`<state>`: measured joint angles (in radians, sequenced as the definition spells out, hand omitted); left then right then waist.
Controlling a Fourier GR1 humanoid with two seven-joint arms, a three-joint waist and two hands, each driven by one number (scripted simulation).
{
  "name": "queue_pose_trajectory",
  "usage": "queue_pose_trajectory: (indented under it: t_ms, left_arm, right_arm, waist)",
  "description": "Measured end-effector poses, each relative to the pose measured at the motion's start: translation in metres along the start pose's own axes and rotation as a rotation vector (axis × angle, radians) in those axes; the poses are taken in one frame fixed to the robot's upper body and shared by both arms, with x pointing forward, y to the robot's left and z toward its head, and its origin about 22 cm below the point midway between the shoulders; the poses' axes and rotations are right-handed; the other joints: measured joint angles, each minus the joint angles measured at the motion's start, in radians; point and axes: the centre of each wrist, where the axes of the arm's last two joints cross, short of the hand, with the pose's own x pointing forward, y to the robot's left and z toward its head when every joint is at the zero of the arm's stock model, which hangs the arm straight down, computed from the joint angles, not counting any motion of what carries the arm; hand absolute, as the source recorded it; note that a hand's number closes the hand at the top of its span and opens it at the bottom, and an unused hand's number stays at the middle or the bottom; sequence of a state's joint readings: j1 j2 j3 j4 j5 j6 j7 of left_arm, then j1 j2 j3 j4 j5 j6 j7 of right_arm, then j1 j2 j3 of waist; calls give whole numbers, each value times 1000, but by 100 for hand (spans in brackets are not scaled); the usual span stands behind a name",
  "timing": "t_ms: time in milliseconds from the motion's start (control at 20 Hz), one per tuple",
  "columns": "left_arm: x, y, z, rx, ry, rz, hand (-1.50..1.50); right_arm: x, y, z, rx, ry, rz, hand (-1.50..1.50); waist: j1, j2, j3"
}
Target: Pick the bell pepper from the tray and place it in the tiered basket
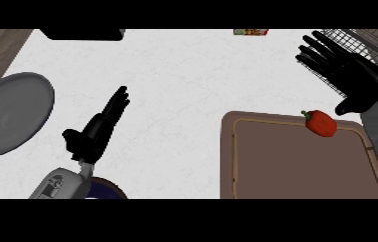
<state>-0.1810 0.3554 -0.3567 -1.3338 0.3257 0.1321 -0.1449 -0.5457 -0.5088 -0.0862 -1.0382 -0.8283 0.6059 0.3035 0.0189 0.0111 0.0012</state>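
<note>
We see bare white counter (184,81) across the middle of the frame, wide enough for a hand to pass; at the left edge a grey plate (22,111) blocks the way; lower right the brown tray (295,161) fills the corner; upper right the wire basket (354,41) stands behind our right hand (347,73).
</note>
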Motion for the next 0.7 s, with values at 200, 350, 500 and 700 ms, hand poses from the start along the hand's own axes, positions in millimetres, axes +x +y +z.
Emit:
queue_pose_trajectory:
  t_ms: [200, 350, 500, 700]
  left_arm:
    - [-1, -1, 0, -14, -6, -2, 0]
    - [1, -4, -2, -27, -9, -4, 0]
    - [1, -9, -4, -31, -11, 1, 0]
    - [1, -8, -4, -30, -14, 3, 0]
  right_arm:
    - [63, -14, 20, 71, 111, 295, -150]
    - [99, -15, 33, 159, 224, 505, -150]
    - [128, -9, 39, 239, 311, 675, -150]
    - [146, -5, 43, 297, 389, 799, -150]
  waist:
    - [10, 2, 0]
    - [15, 4, 1]
    - [18, 6, 2]
    - [24, 5, 2]
